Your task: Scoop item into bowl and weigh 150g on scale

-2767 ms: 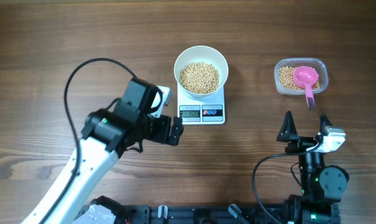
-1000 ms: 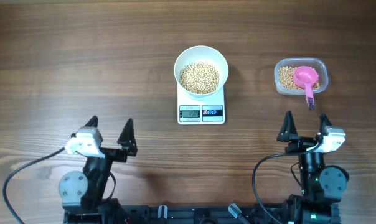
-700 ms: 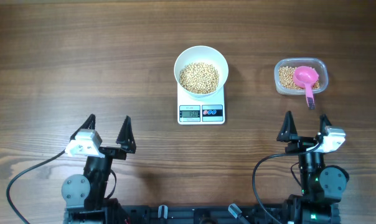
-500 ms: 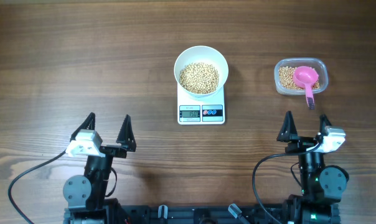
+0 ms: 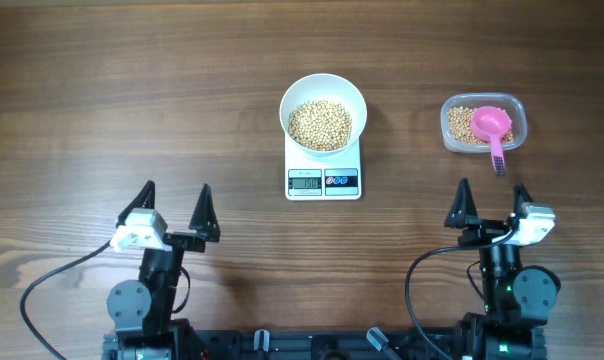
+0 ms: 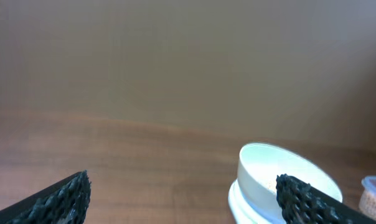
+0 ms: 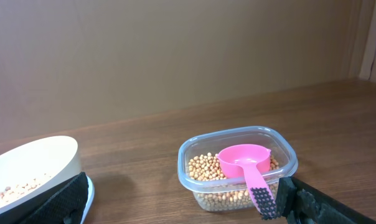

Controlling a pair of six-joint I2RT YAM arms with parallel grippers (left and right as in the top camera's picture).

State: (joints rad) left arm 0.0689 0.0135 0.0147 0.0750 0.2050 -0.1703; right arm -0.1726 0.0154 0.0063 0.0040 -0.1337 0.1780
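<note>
Wooden table (image 5: pixel 82 100) — left gripper (image 5: pixel 176 190) and right gripper (image 5: pixel 491 187) each at full spread, empty, touching nothing

Even, bright, soft-shadowed light; sharp overhead, slightly soft wrist views.

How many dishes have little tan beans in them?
2. The round white bowl sits on the small white square scale; the clear plastic tub, holding the pink plastic scoop, stands to its right.
</note>
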